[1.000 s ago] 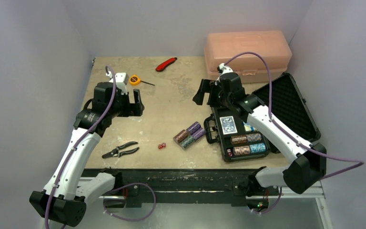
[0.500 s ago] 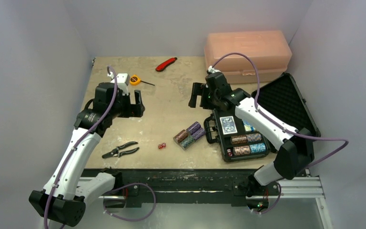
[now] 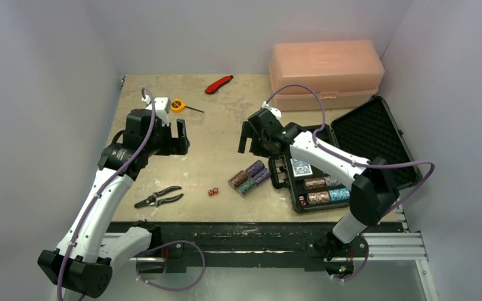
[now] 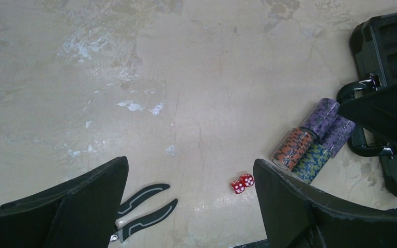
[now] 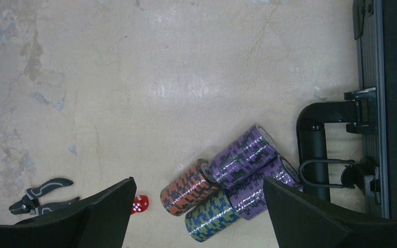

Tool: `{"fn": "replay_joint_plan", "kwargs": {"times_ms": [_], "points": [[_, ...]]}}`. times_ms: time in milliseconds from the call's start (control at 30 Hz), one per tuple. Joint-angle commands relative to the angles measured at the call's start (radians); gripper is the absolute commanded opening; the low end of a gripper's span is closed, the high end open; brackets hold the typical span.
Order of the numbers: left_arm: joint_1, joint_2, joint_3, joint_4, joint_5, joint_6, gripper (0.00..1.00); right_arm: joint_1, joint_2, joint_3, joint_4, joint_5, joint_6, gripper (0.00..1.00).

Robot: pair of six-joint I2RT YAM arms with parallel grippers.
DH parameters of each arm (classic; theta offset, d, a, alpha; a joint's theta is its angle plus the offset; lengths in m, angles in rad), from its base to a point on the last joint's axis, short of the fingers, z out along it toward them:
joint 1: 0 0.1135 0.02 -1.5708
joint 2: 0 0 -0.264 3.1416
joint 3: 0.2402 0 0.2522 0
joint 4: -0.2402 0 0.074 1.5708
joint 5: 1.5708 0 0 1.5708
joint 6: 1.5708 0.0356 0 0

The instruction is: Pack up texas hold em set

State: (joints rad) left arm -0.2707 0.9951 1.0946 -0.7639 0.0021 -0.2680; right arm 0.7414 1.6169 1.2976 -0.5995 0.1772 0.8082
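R arm swung left off the black foam-lined hard case (image 3: 371,134); R gripper (image 3: 254,139) now over multicoloured poker chip rolls (image 3: 249,177), centre frame, jaws wide apart, empty. L gripper (image 3: 174,139) apart too, idle, upper left. Small red dice (image 3: 213,192) loose. Prob next: grab rolls.

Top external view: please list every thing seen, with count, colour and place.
black rectangular hard case: one, open, on the table, right
multicoloured poker chip rolls: four loose left of the case, four inside
blue card deck: one, inside the case
small red dice: two, left of the loose rolls
black-handled pliers: one, near left
red utility knife: one, far edge
yellow tape measure: one, far left
translucent pink plastic box: one, behind the case
left gripper: black, open, left side
right gripper: black, open, near the loose rolls
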Motion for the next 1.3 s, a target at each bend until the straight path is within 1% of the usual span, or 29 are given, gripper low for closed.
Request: {"fn": "replay_joint_plan", "kwargs": {"times_ms": [0,67,167,400,767,1100,1267], "points": [[-0.005,-0.005,0.048,0.003,-0.033,0.021,0.90,0.010,0.005,0.003,-0.040,0.085,0.141,0.99],[-0.005,-0.003,0.050,0.001,-0.036,0.020,0.90,0.011,0.014,-0.003,-0.061,0.095,0.193,0.99],[-0.005,-0.005,0.051,-0.002,-0.038,0.019,0.89,0.014,0.023,-0.031,-0.042,0.092,0.233,0.98],[-0.005,-0.006,0.051,-0.004,-0.051,0.021,0.89,0.015,0.055,-0.060,-0.014,0.093,0.289,0.92],[-0.005,-0.003,0.051,-0.006,-0.063,0.024,0.89,0.015,0.121,-0.067,0.028,0.080,0.293,0.82],[-0.005,0.001,0.053,-0.008,-0.066,0.024,0.88,0.014,0.161,-0.070,0.049,0.078,0.289,0.80],[-0.005,0.002,0.053,-0.009,-0.067,0.023,0.88,0.014,0.189,-0.068,0.064,0.072,0.281,0.77]]}}
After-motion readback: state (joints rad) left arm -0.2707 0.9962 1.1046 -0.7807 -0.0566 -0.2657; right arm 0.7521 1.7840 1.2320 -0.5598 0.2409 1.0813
